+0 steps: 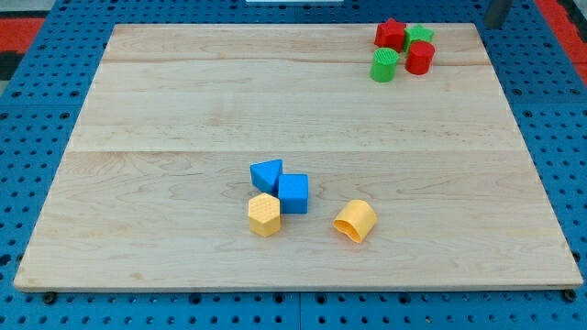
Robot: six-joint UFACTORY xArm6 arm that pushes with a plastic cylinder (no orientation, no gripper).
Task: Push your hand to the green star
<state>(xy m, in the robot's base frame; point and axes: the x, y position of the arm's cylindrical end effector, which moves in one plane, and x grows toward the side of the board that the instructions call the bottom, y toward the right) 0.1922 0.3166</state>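
Observation:
The green star [422, 36] lies near the top right corner of the wooden board [183, 110]. It touches a red star [391, 35] on its left and a red cylinder [419, 58] just below it. A green cylinder [384, 66] stands a little lower left of them. A dark rod enters at the view's top right corner. My tip [493, 25] is at the board's top right edge, to the right of the green star and apart from it.
A blue triangle [266, 173], a blue cube [293, 193] and a yellow hexagon [264, 214] cluster at the board's lower middle. A yellow cylinder [355, 221] lies on its side to their right. Blue pegboard surrounds the board.

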